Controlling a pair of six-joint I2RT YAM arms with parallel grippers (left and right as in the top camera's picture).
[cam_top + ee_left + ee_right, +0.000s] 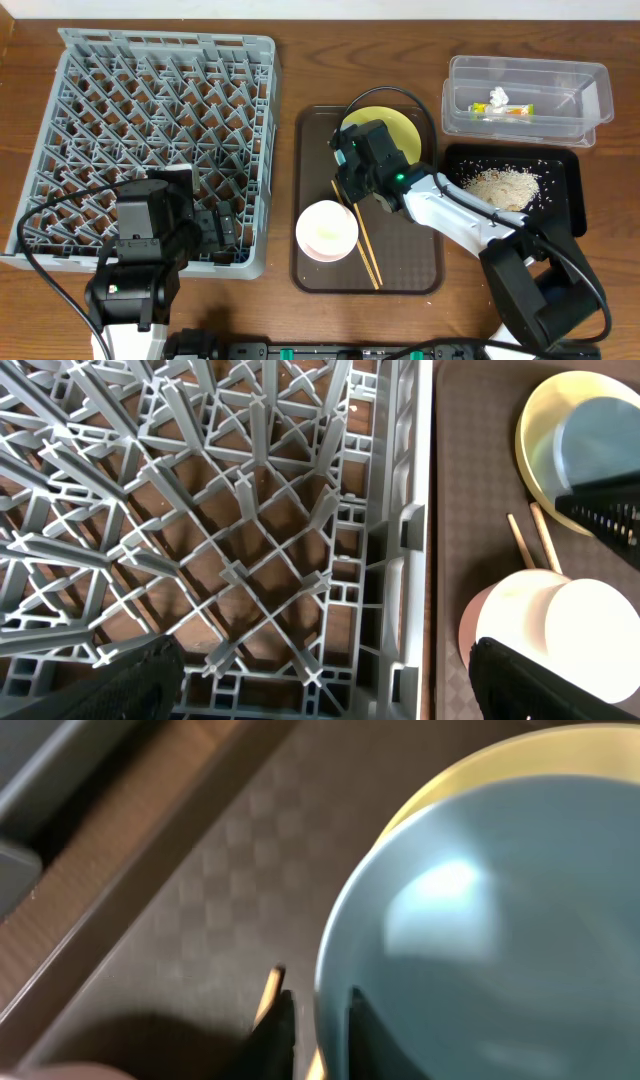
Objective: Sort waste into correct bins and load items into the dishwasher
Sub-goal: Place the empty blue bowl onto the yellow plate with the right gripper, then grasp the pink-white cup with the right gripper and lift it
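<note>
Light blue and glossy, the bowl (480,920) sits inside the round yellow plate (470,760) on the brown tray (410,260). The right end effector (320,1035) has a dark finger on each side of the bowl's thin rim. The gap is narrow, but the blurred wrist view does not show whether the fingers pinch the rim or merely straddle it.

A pinch on so slick and thin an edge looks likely to slip. The bowl could swing down on a lift, drop back, or drag the plate with it. The thin wooden chopsticks (362,240) lie just beside the fingers and could be knocked off line.

The left end effector (335,680) hangs wide open and empty over the near right corner of the dish rack (150,120). A bowl carried there may crowd that arm or catch on the rack's pegs.

The rack is rigid grey plastic, a diagonal lattice with upright pegs. The tray's surface shows a faint chequered texture. A pale pink bowl (467,632) holds a smooth white cup (565,615).

On the wooden desk (360,50), the clear tub (590,85) contains the wrapper (510,110) and the crumpled tissue (497,97). The shallow black tray (565,200) holds the grainy crumbs (500,187).
</note>
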